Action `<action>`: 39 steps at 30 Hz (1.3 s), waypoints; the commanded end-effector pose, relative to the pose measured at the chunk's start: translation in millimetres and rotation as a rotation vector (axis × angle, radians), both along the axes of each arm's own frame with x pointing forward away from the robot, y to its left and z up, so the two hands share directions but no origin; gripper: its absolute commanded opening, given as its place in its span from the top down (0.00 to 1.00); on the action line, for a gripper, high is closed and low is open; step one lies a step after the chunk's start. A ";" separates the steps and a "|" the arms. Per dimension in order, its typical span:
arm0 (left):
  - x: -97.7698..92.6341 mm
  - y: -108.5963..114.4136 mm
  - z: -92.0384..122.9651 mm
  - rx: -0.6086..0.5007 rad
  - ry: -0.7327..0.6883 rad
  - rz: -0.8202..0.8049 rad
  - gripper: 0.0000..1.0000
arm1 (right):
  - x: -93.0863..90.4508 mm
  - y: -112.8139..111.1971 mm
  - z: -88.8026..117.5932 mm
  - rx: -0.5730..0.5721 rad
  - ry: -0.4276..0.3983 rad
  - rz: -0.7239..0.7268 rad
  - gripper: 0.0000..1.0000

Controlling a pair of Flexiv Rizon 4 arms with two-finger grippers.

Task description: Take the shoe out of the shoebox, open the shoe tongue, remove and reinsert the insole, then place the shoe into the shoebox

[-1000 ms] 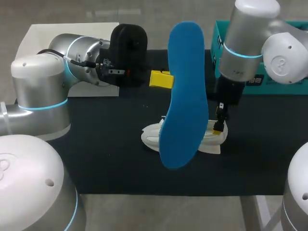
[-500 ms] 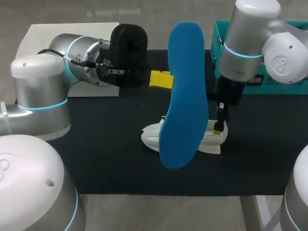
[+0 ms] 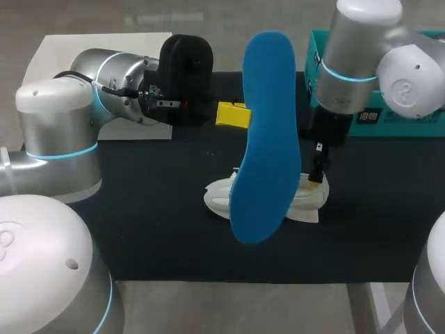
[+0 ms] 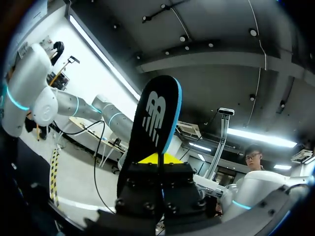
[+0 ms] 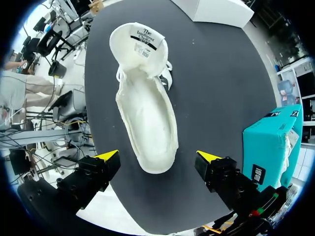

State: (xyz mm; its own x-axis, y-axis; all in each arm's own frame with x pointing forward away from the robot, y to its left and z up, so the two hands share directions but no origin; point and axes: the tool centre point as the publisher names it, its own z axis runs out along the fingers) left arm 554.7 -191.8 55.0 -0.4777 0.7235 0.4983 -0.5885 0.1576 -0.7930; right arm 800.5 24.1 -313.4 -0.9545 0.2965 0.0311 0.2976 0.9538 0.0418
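Note:
My left gripper [image 3: 233,115] holds the blue insole [image 3: 264,139] up in the air over the middle of the table, shut on its edge. In the left wrist view the insole's black underside [image 4: 152,118] rises from between the shut yellow tips of the left gripper [image 4: 158,158]. The white shoe [image 3: 219,195] lies on its sole on the black table, mostly hidden behind the insole. My right gripper [image 3: 316,177] hangs open just above the shoe's right end. In the right wrist view the shoe [image 5: 147,123] gapes open, with the right gripper [image 5: 158,157] straddling one end without touching it.
The teal shoebox [image 3: 389,118] stands at the back right, behind my right arm, and shows beside the right gripper as the shoebox [image 5: 270,142]. A white box [image 3: 69,56] sits at the back left. Bare black table [image 3: 160,229] spreads in front of the shoe.
My right arm has shifted very slightly up and to the left above the shoe. The left arm and the insole have stayed where they were.

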 end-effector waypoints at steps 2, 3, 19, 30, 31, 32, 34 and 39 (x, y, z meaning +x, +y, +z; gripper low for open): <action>0.1 -1.0 -0.6 -0.002 0.000 -0.001 1.00 | 27.2 18.9 -8.7 -0.080 -0.001 0.016 0.00; 0.1 -1.0 -0.6 -0.002 0.000 -0.001 1.00 | 33.4 21.6 -14.2 -0.082 -0.008 0.028 0.00; 0.1 -1.0 -0.6 -0.002 0.000 -0.001 1.00 | 55.7 53.7 -54.2 -0.050 0.012 0.081 0.00; 0.1 -1.0 -0.6 -0.002 0.000 -0.001 1.00 | 36.9 58.8 -67.9 -0.005 0.045 0.063 1.00; 0.1 -1.0 -0.6 -0.002 0.000 -0.001 1.00 | 36.9 58.8 -67.9 -0.005 0.045 0.063 1.00; 0.1 -1.0 -0.6 -0.002 0.000 -0.001 1.00 | 36.9 58.8 -67.9 -0.005 0.045 0.063 1.00; 0.1 -1.0 -0.6 -0.002 0.000 -0.001 1.00 | 36.9 58.8 -67.9 -0.005 0.045 0.063 1.00; 0.1 -1.0 -0.6 -0.002 0.000 -0.001 1.00 | 36.9 58.8 -67.9 -0.005 0.045 0.063 1.00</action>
